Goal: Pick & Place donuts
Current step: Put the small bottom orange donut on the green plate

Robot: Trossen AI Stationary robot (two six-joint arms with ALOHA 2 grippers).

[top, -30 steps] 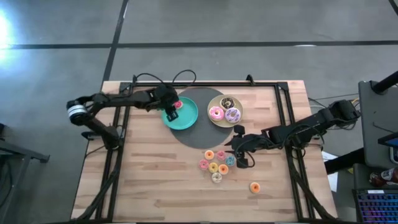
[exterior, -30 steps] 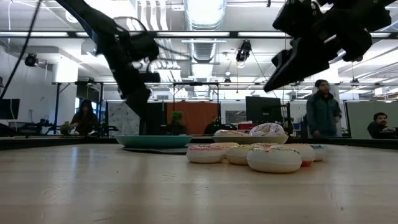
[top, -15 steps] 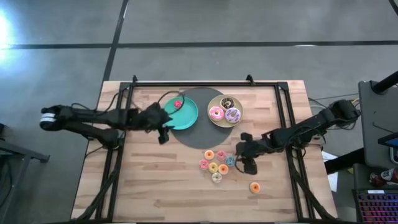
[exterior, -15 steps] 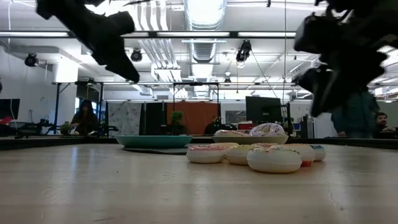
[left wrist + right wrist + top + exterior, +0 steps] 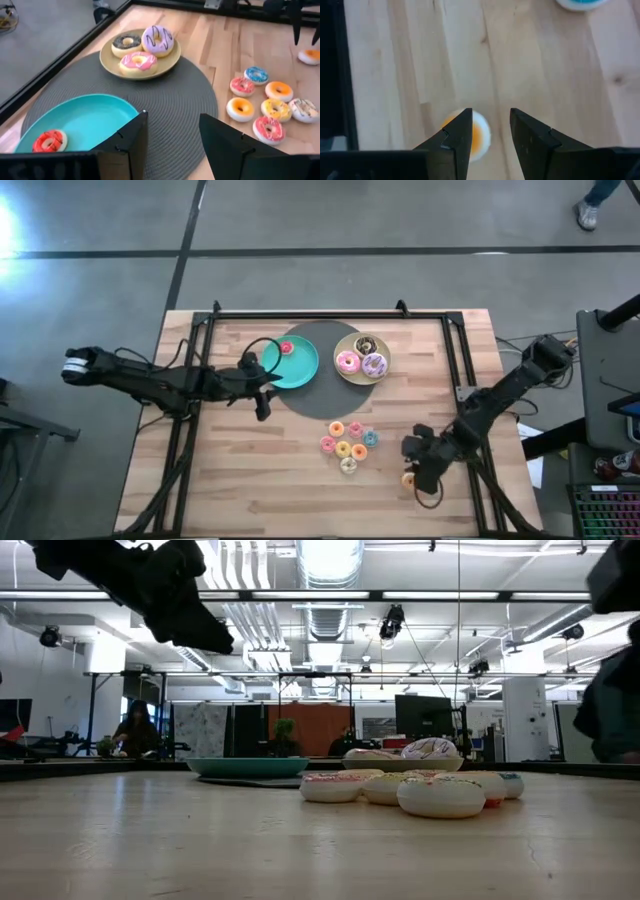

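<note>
Right gripper [image 5: 420, 476] fingers apart, nothing between them, hovering over the lone orange donut [image 5: 409, 480] near the table's front right; in the right wrist view that donut [image 5: 476, 136] sits on bare wood just below the two fingers [image 5: 458, 134]. Left gripper [image 5: 262, 402] also open and empty, at the left edge of the grey round mat [image 5: 312, 402], just beside the teal plate [image 5: 300, 372].

Teal plate holds one small red donut [image 5: 286, 348], near its back rim; rest of the plate bare. Beige plate [image 5: 348, 376] on the mat's right holds three larger donuts touching each other: chocolate [image 5: 365, 344], pink [image 5: 347, 362], lilac-white [image 5: 374, 364].

Cluster of seven small donuts [image 5: 348, 443] lies on bare wood in front of the mat, close together; blue one [image 5: 257, 74] at the right-hand edge of the group, white one [image 5: 348, 465] nearest the front. Orange donut well apart from the cluster, toward the right rail.

Wooden table [image 5: 250, 480] open on its front left half. Black frame rails [image 5: 458, 350] run along both sides and the back.
</note>
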